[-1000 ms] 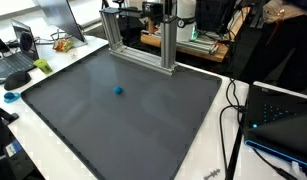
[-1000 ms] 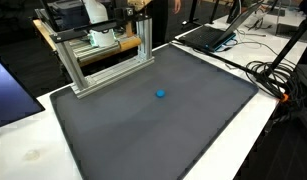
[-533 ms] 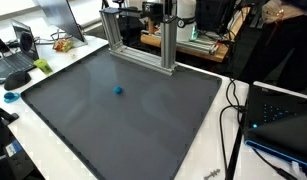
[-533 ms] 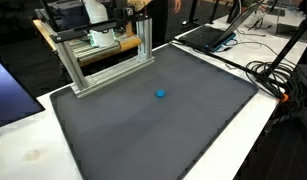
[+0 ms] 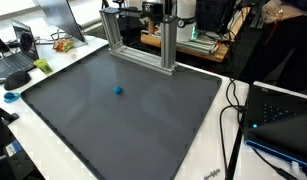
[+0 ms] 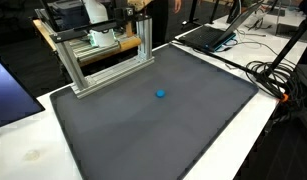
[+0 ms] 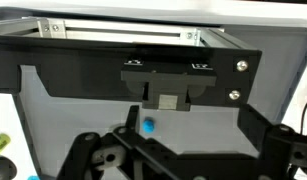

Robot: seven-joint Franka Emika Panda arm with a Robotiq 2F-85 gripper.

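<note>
While the gripper (image 7: 188, 160) hangs well away from the grey mat (image 5: 143, 125), its two black fingers (image 7: 93, 155) stand spread wide with nothing between them. The small blue ball (image 5: 118, 89) lies alone near the middle of the mat, well apart from the metal frame (image 5: 169, 45) at the far edge. Seen from the wrist view, the ball sits a little left of the middle of the gap. I think this is the very start, the reach for the ball. Next the arm would need to go down, slide a bit left, and put one finger on each side of the ball before squeezing.
</note>
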